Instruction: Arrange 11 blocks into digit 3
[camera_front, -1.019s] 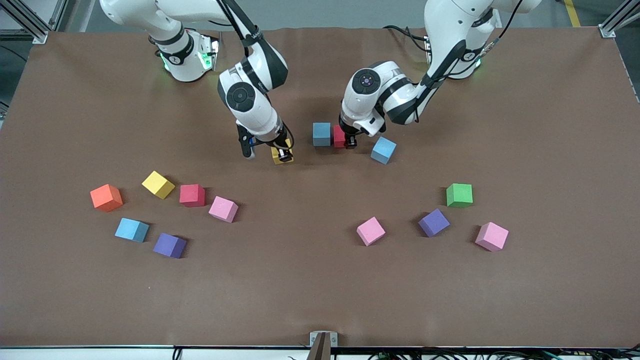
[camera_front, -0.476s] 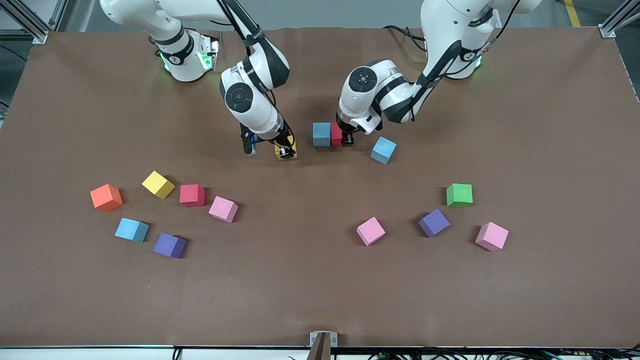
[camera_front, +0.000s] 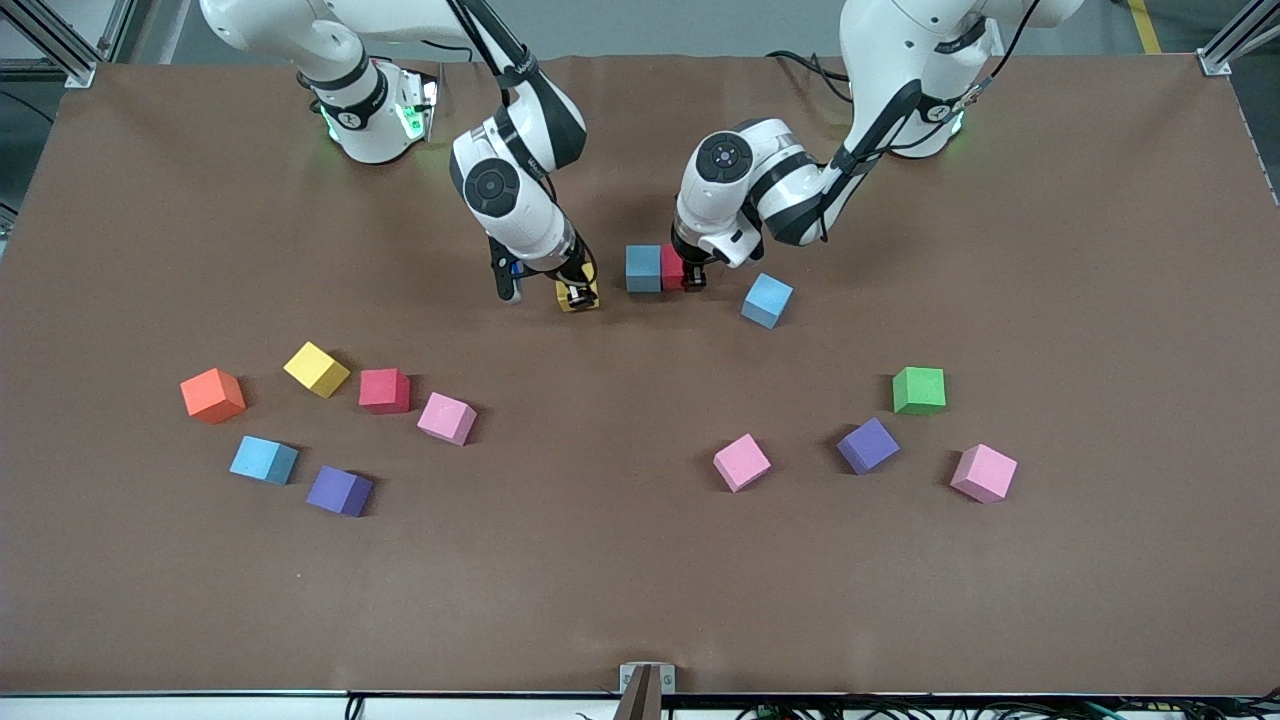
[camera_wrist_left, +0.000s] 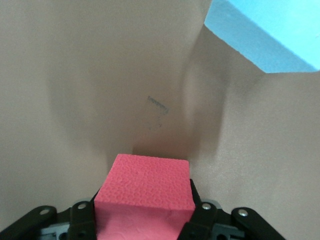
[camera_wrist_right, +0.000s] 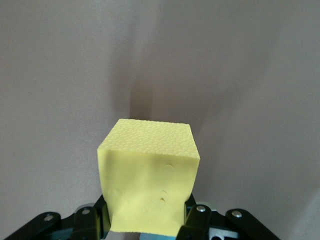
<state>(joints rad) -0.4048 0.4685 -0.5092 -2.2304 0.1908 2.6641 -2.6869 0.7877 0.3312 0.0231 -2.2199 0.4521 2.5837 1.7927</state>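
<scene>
Both arms are reached in from the bases toward the middle of the table, elbows bent and wrists turned downward. The right gripper (camera_front: 577, 296) is held low over the table with its 2 fingers (camera_wrist_right: 192, 220) pressed against a yellow cube (camera_wrist_right: 148, 177). The left gripper (camera_front: 690, 279) is likewise held low, its 2 fingers (camera_wrist_left: 200, 217) clamped on a red cube (camera_wrist_left: 145, 197).

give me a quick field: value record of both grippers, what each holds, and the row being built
left gripper: shut on red block, set against the grey-blue block
right gripper: shut on yellow block, beside the grey-blue block toward the right arm's end
row so far: grey-blue and red touching
nearby loose: light blue block, tilted, apart from the row
</scene>
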